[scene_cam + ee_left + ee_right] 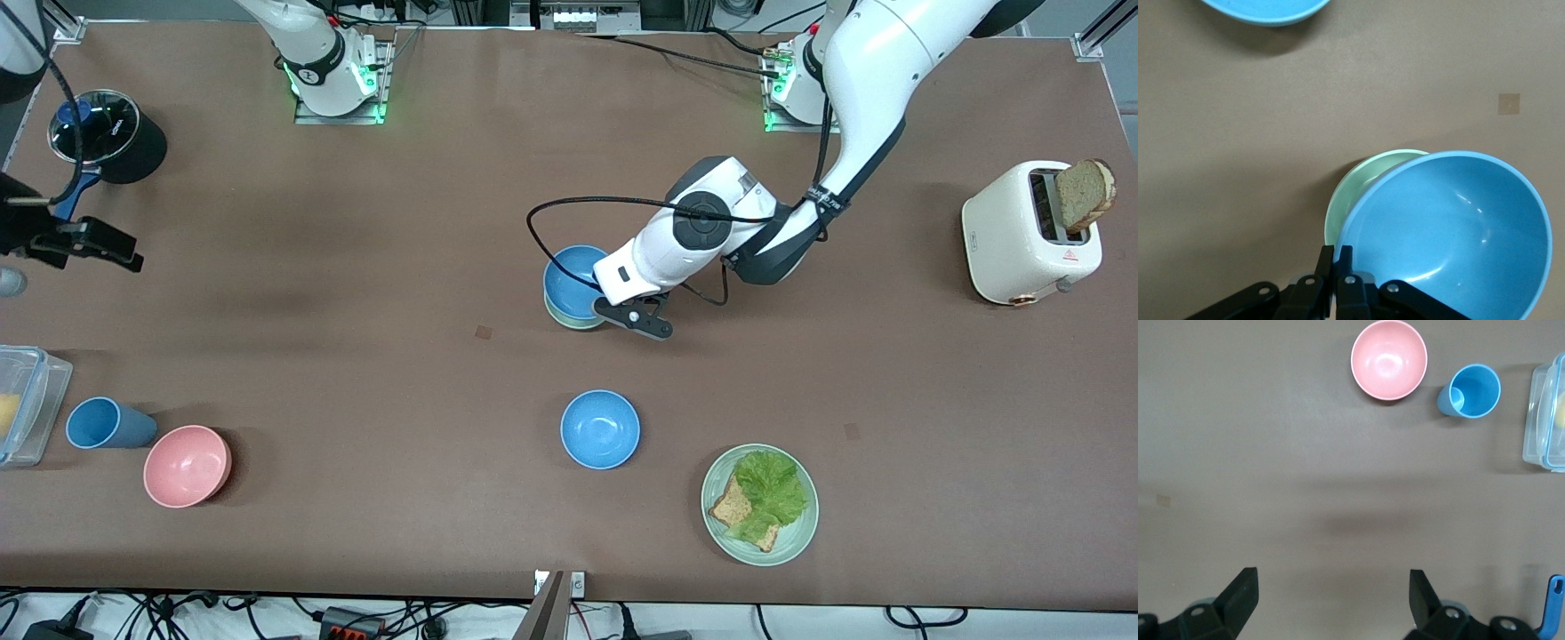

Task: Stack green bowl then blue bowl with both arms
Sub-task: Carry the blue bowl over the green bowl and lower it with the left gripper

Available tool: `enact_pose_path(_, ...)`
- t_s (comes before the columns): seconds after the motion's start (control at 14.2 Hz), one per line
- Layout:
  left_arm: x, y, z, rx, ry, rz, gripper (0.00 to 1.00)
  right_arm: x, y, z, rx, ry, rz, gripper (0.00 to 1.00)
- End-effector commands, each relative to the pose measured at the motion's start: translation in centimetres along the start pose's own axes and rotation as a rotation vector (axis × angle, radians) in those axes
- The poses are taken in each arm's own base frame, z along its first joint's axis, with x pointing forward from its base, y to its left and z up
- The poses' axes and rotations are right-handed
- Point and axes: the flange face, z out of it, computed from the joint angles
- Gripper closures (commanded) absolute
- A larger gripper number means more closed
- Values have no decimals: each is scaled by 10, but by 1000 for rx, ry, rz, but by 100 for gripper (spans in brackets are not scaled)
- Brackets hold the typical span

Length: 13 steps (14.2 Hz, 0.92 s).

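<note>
While blue bowl [1451, 233] hangs tilted over green bowl [1358, 183] mid-bench:
Left gripper [1336, 263]: jaws pinching its rim.
Right gripper [1331, 587]: waits, jaws spread.
Next: lower, release.

- Our left arm reaches from the upper right of the front view down to the centre, wrist bent low, left gripper [613, 307] pinched onto a bowl rim.
- Our right gripper [1331, 600] waits at the far left edge, fingers [1241, 593] spread wide.
</note>
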Motion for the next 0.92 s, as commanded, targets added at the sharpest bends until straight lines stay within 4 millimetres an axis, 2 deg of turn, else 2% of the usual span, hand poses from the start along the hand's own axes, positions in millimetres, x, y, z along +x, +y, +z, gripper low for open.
enact_pose_path(0.0, 6, 8, 8, 29, 29, 49, 100, -16, 1, 0, -2, -8, -17, 0)
enact_pose_path(0.78, 5, 6, 18, 73, 39, 101, 99, -18, 1, -3, -5, -4, -12, 0)
enact_pose_path(0.85, 5, 6, 18, 72, 39, 95, 89, -18, 1, -3, -5, -2, -12, 0)
